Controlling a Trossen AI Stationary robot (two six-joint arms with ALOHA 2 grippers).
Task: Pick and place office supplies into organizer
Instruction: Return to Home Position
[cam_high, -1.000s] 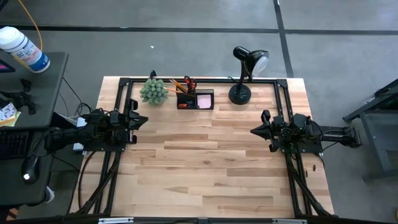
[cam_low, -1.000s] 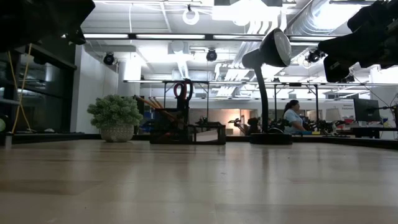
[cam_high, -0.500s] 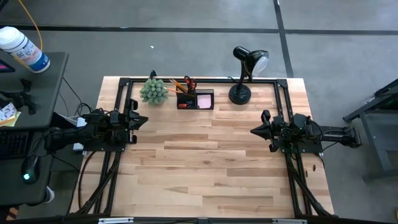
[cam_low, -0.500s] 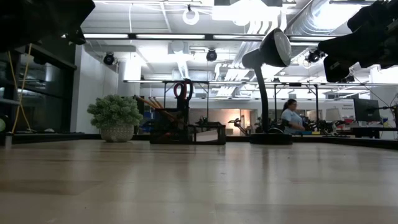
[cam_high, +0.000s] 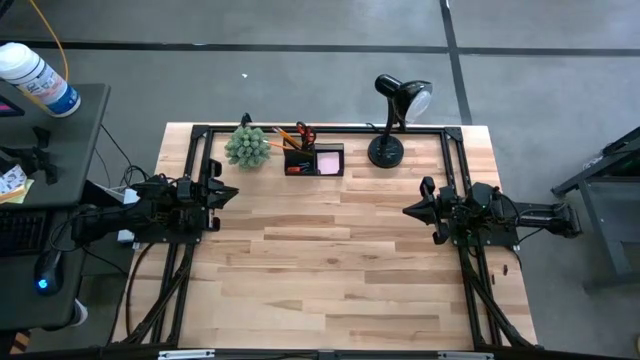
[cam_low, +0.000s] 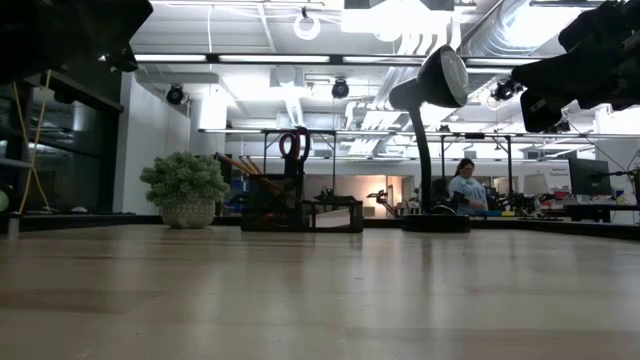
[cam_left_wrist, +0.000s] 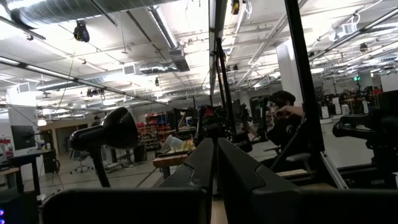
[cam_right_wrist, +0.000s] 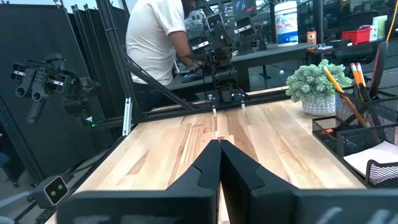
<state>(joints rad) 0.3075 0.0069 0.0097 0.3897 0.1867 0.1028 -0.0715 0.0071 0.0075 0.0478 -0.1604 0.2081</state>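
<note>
The black organizer (cam_high: 313, 160) stands at the table's far edge, with orange-handled scissors (cam_high: 303, 132) and orange pencils (cam_high: 287, 135) upright in its taller part and a pink sticky-note pad (cam_high: 329, 160) in the lower one. The right wrist view shows the organizer (cam_right_wrist: 357, 134) with its pencils (cam_right_wrist: 339, 87). My left gripper (cam_high: 232, 193) hovers shut at the table's left side, and my right gripper (cam_high: 407, 210) hovers shut at the right side; both are far from the organizer and hold nothing.
A green spiky plant (cam_high: 246, 146) stands left of the organizer and a black desk lamp (cam_high: 392, 118) right of it. A black frame (cam_high: 200, 150) runs along the table's far and side edges. Bare wood (cam_high: 330, 260) lies between the arms. A person (cam_right_wrist: 155, 37) stands beyond the table's left side.
</note>
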